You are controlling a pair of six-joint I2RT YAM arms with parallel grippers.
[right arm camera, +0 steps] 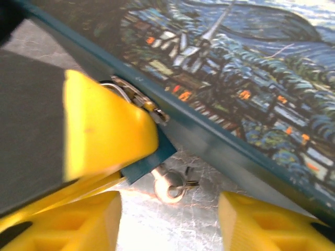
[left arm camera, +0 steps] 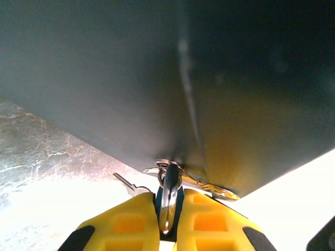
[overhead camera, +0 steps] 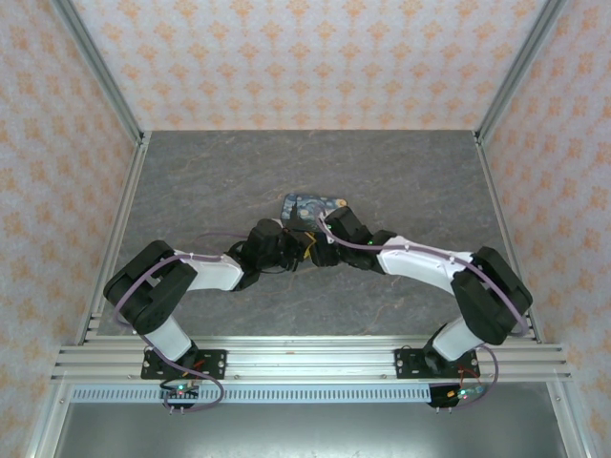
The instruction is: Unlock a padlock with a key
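Since the left end effector is pinched on what looks like the padlock, I'd centre the wide-open right end effector on the key before closing.

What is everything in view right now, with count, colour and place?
box: one, teal with a painted night scene, table centre, just beyond both pincers
padlock: one, silver shackle, at the box's edge
keys: at least two, silver, beside the shackle
table: one, grey marbled
walls: pale with orange pattern, on three sides
arms: two, black and white, meeting at the box
left pincer: yellow, shut on the padlock
right pincer: yellow, open, fingers either side of a key head
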